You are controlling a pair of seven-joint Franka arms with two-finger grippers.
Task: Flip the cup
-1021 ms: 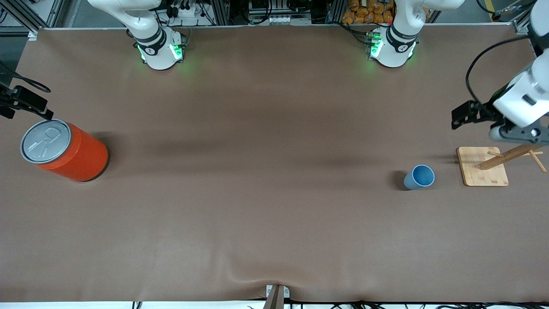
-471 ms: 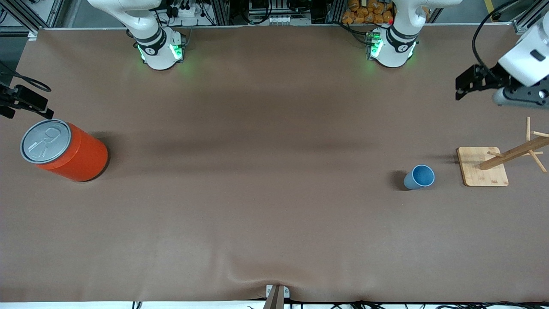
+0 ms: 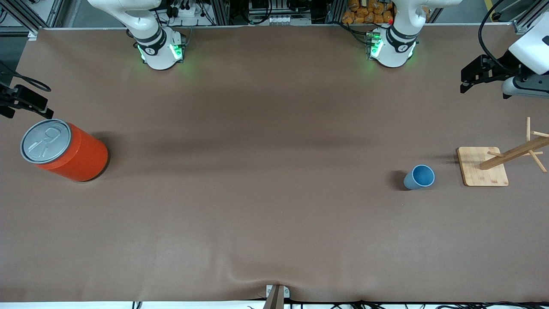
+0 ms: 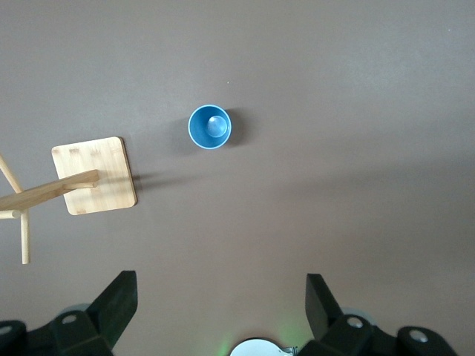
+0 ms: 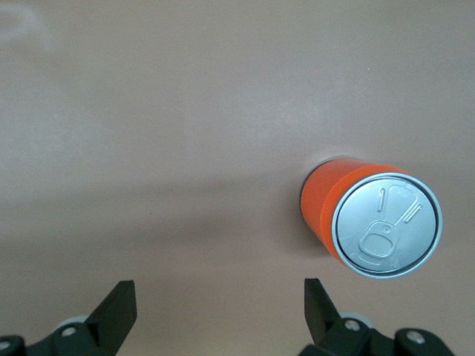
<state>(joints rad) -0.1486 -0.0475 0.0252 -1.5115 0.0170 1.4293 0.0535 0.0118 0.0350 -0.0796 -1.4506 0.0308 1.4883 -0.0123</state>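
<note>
The cup point(image 3: 419, 177) is small and light blue and stands upright with its mouth up, showing a darker blue inside. It sits on the brown table beside a wooden stand, and the left wrist view shows the cup point(image 4: 210, 127) from straight above. My left gripper point(image 4: 221, 288) hangs high over bare table at the left arm's end, open and empty, well apart from the cup. Its hand point(image 3: 524, 85) shows at the front view's edge. My right gripper point(image 5: 220, 293) is open and empty over bare table beside the orange can, and that arm waits.
A large orange-red can point(image 3: 64, 150) with a grey pull-tab lid stands at the right arm's end, and the right wrist view also shows the can point(image 5: 375, 222). A wooden stand point(image 3: 482, 171) with a square base, leaning pole and pegs sits at the left arm's end.
My left hand has moved from over the wooden stand toward the edge where the bases stand. The cup, the can and the right arm have not moved.
</note>
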